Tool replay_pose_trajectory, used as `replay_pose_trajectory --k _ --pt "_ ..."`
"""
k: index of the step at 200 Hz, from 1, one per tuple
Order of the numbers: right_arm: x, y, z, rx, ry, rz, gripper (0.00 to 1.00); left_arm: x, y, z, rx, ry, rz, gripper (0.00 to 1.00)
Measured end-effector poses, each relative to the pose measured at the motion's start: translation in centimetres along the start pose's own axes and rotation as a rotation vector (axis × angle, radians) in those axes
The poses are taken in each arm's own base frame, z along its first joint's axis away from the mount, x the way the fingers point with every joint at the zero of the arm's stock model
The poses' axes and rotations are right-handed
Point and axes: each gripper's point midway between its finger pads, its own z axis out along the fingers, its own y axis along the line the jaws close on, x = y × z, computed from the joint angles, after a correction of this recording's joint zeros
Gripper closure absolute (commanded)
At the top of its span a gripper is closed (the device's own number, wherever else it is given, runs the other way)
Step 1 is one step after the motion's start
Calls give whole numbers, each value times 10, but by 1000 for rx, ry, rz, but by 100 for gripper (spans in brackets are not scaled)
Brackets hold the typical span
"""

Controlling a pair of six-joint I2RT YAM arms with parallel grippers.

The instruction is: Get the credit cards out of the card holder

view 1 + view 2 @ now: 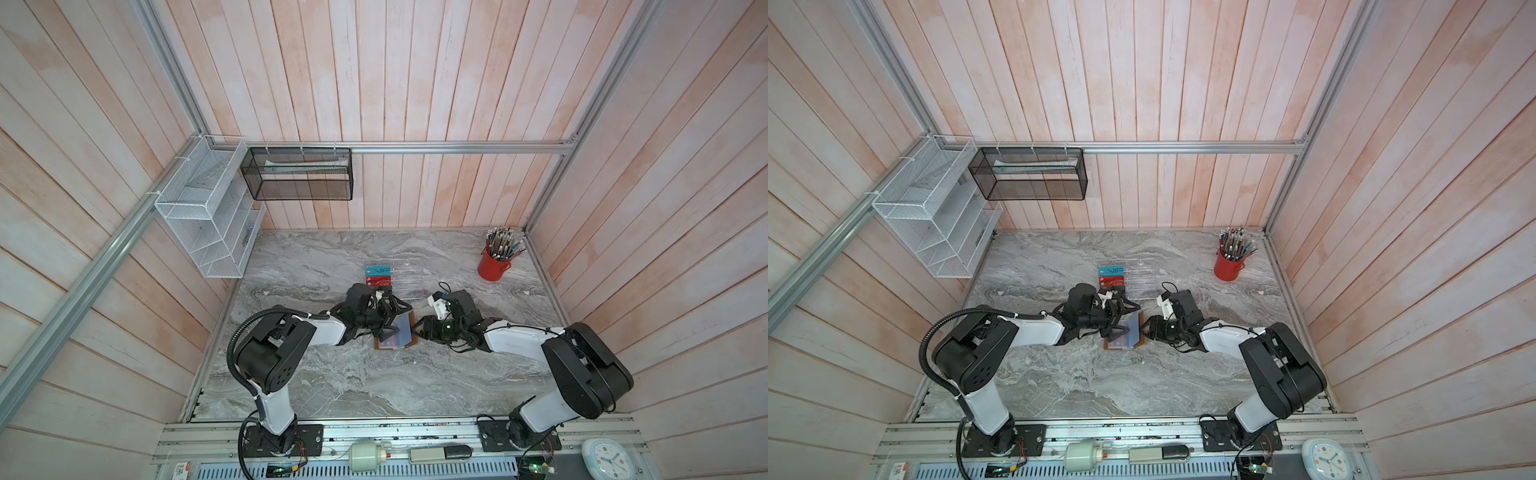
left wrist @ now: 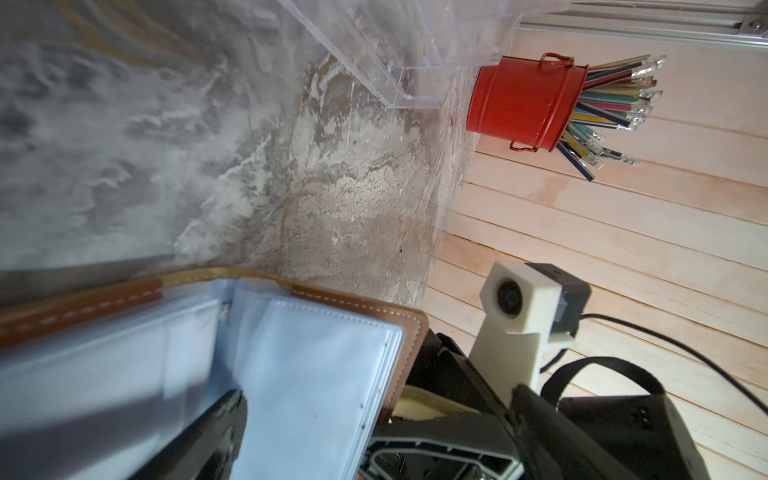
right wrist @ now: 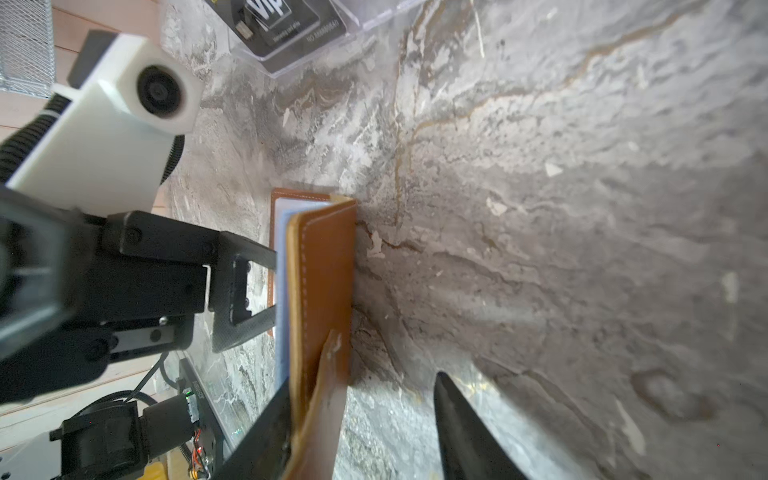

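Three cards: teal card, red card and black card [image 3: 282, 20], all "VIP", behind the card holder [image 1: 397, 340].
Left hand [image 1: 398, 320]: spread above its sleeves [image 2: 316, 365].
Right hand [image 1: 417, 329]: parted, straddling the raised cover [image 3: 324, 270].

Left arm [image 1: 328, 330], right arm [image 1: 511, 338]: white shells, bulky black joint housings. Black ribbed conduit [image 1: 232, 349] on the left one. White boxy wrist-camera mount [image 2: 519, 307], thin black cables. Black fingers [image 3: 245, 249], small screws.

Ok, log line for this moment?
left gripper open over card holder sleeves | right gripper open, cover between jaws | credit cards in acrylic rack
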Motion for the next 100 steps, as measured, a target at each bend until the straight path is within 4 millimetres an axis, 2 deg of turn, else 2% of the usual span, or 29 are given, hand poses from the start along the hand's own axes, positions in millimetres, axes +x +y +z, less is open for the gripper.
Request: replay_pose_trajectory --k 27,64,100 --pt "2 5 -2 -28 0 8 45 -1 4 2 -5 1 -4 0" --pt "-8 21 -14 -80 -43 -13 44 -2 6 4 -2 -1 -5 0" --pt "-12 25 -18 -95 -56 -11 44 -3 7 6 0 -3 -6 0"
